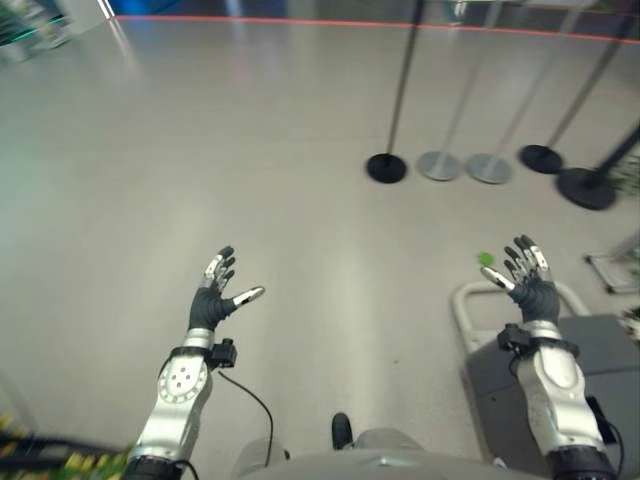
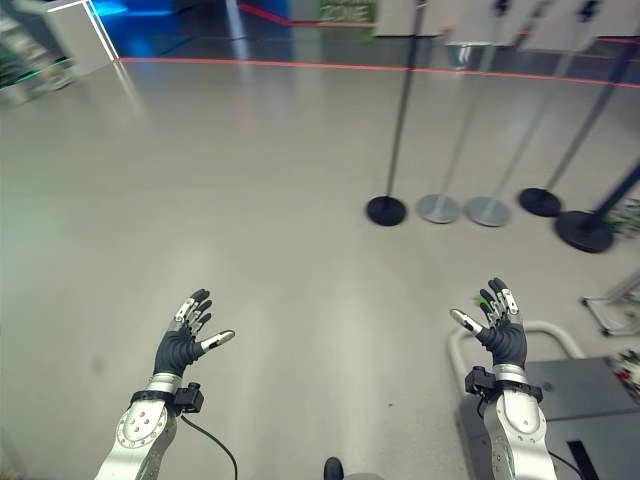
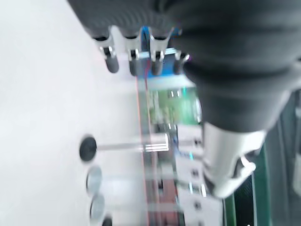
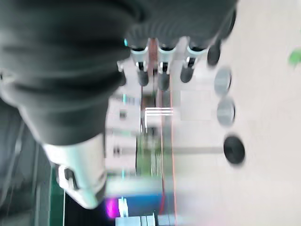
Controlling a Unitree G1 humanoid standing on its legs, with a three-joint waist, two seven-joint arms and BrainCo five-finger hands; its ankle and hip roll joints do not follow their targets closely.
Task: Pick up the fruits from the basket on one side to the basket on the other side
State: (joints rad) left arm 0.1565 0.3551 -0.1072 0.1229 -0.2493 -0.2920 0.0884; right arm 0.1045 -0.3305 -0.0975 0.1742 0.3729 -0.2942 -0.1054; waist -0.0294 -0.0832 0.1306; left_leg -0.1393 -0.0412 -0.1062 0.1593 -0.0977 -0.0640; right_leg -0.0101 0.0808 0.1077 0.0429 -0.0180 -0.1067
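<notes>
My left hand (image 1: 212,298) hovers over bare grey floor at the lower left, fingers spread and straight, holding nothing. My right hand (image 1: 531,280) is raised at the lower right, also open and empty, above the white handle of a grey cart (image 1: 520,400). A small green thing (image 1: 486,259) lies on the floor just left of the right hand; it looks like a fruit or leaf, too small to tell. In the wrist views the fingers (image 3: 134,61) of the left hand and the fingers (image 4: 162,70) of the right hand point out straight over the floor.
Several stanchion poles with round bases stand ahead on the right: a black base (image 1: 386,167), two grey bases (image 1: 440,165) and more black ones (image 1: 586,188). A red line (image 1: 300,20) runs across the far floor. A wire rack (image 1: 618,268) is at the right edge.
</notes>
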